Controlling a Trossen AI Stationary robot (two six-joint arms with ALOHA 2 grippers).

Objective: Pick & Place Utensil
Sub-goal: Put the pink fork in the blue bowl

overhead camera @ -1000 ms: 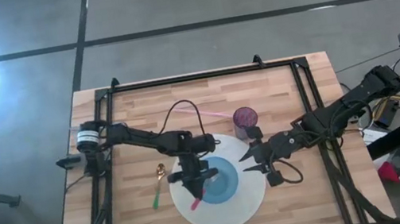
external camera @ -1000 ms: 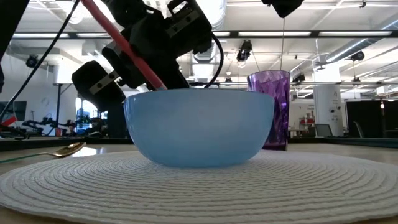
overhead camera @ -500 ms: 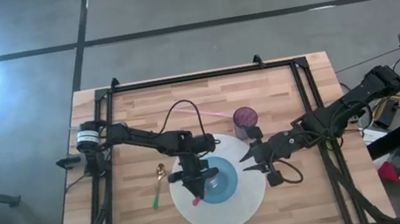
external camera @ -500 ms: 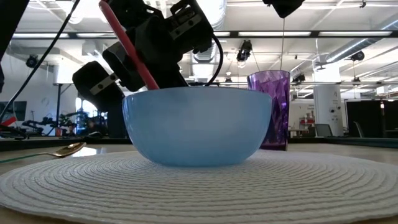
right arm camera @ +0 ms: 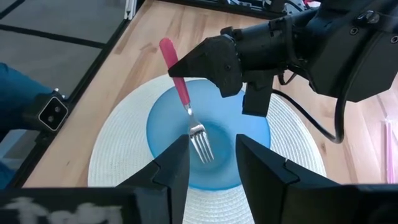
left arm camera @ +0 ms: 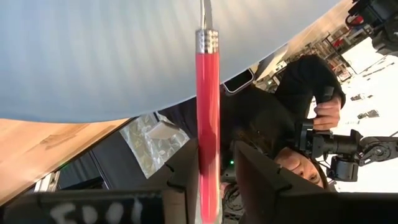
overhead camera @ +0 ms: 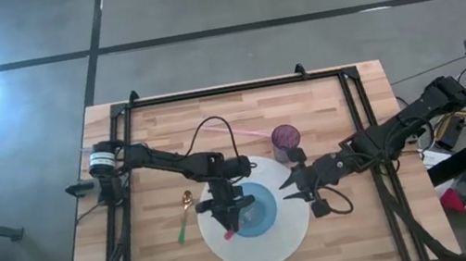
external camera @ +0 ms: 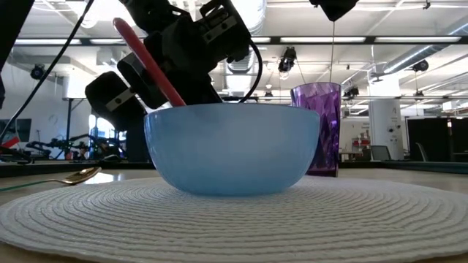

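**Four cameras, one shared bowl**

Overhead: looking straight down from high up, taking in the whole table [overhead camera: 148, 125], both arms and the surrounding floor. Table-level: set at mat height, very near the blue bowl [external camera: 232, 148], facing level across it into the room behind. Left wrist: pressed close over the bowl's rim, looking out past the table's edge. Right wrist: set farther back, angled down onto the white placemat [right arm camera: 118, 155]. Common to all four: the bowl; to overhead and table-level, also the purple cup [overhead camera: 286, 136].
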